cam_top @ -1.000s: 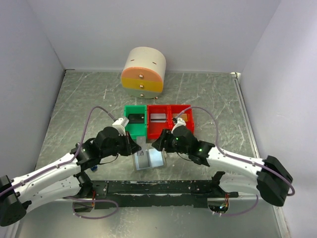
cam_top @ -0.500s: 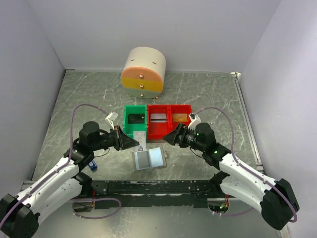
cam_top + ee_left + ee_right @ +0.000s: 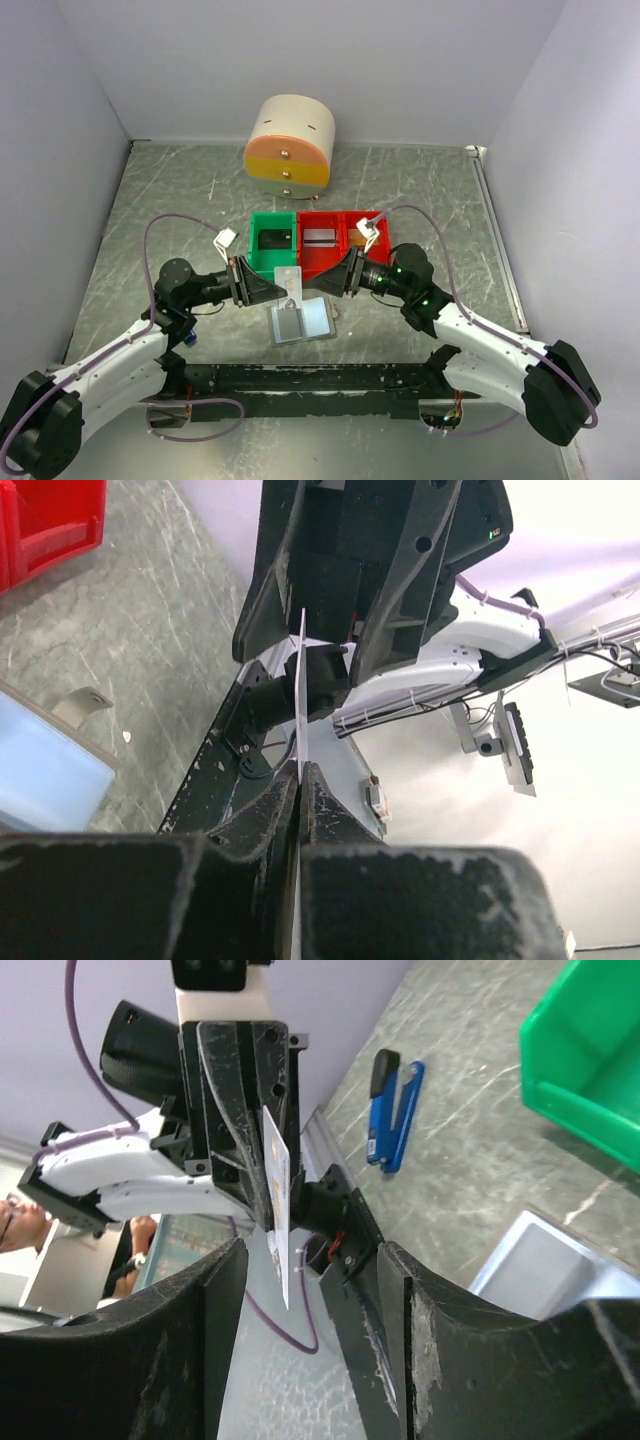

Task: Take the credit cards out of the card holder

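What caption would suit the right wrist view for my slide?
Left gripper, shut on a credit card, holds it edge-on in front of the open right gripper.

A credit card (image 3: 290,283) fills the gap between left claw (image 3: 281,291) and right claw (image 3: 328,285); bins (image 3: 318,263) stand just behind.

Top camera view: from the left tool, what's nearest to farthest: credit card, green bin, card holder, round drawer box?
1. Credit card: gripped in the left tool.
2. Card holder, toward the arm bases, and green bin, just behind: too close to call.
3. Round drawer box: far back.
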Tool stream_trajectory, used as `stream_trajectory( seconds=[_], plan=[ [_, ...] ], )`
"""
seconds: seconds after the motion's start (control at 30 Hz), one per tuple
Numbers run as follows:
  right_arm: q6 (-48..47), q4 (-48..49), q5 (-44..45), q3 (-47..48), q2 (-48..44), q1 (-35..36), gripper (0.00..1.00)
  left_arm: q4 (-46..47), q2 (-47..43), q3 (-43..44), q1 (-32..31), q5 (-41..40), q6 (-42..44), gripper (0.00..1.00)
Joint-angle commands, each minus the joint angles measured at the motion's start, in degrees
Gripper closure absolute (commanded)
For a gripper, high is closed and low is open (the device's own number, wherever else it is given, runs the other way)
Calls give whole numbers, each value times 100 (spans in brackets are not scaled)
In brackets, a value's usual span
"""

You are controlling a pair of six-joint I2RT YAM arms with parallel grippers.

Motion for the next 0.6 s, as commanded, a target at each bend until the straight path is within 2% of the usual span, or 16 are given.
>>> stream_trajectory(
  seconds=[0.0, 0.17, 0.37, 0.57],
  plan=[
    [30, 534, -235, 247, 323, 356, 47, -52, -248, 302, 34, 151, 234, 90],
    [198, 1100, -54, 274, 693, 780, 52, -464, -336, 464, 38, 177, 429, 91],
    [456, 1695, -38, 193, 931, 883, 57, -740, -430, 516, 34, 184, 544, 92],
    [258, 1274, 132, 268, 732, 875, 58, -932, -470, 570, 35, 237, 661, 92]
  ],
)
